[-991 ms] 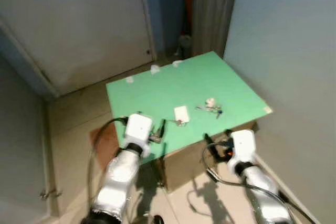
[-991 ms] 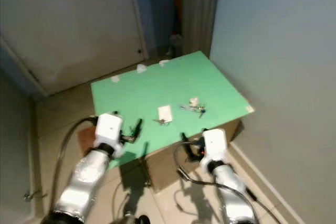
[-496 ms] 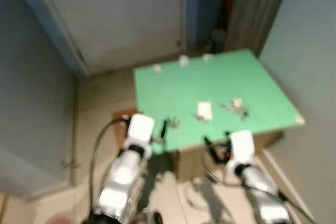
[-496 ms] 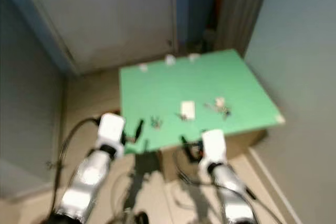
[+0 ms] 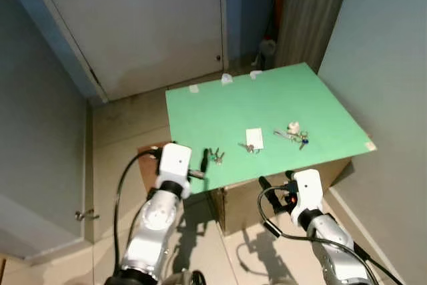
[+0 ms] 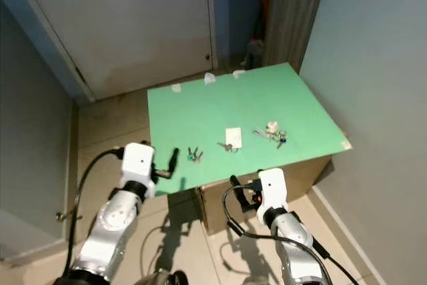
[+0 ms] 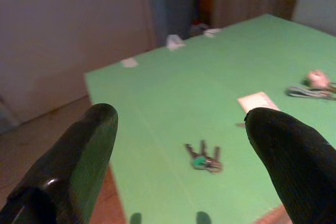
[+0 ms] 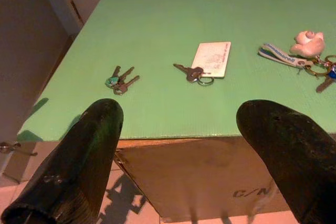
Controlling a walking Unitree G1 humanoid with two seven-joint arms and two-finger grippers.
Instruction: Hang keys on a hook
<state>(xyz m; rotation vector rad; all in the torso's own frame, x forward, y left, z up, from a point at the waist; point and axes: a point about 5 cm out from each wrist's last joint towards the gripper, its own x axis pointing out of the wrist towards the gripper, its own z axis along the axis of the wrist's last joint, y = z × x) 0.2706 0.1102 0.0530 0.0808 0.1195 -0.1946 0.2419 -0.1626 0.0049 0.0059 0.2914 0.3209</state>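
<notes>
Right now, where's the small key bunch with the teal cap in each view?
Left eye: key bunch near the green board's front-left edge.
Right eye, same spot.
Left wrist, between the fingers.
Right wrist, beyond the board's front edge.
Shared landmark: white tag, to its right in the eye views.

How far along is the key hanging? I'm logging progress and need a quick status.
Nothing looks done yet. Three key sets lie on the green board: the small key bunch, the key with a white card tag and the keys with a pink charm. In hand: nothing; the left gripper and right gripper are open near the board's front edge. Left: grasping keys and hanging them.
</notes>
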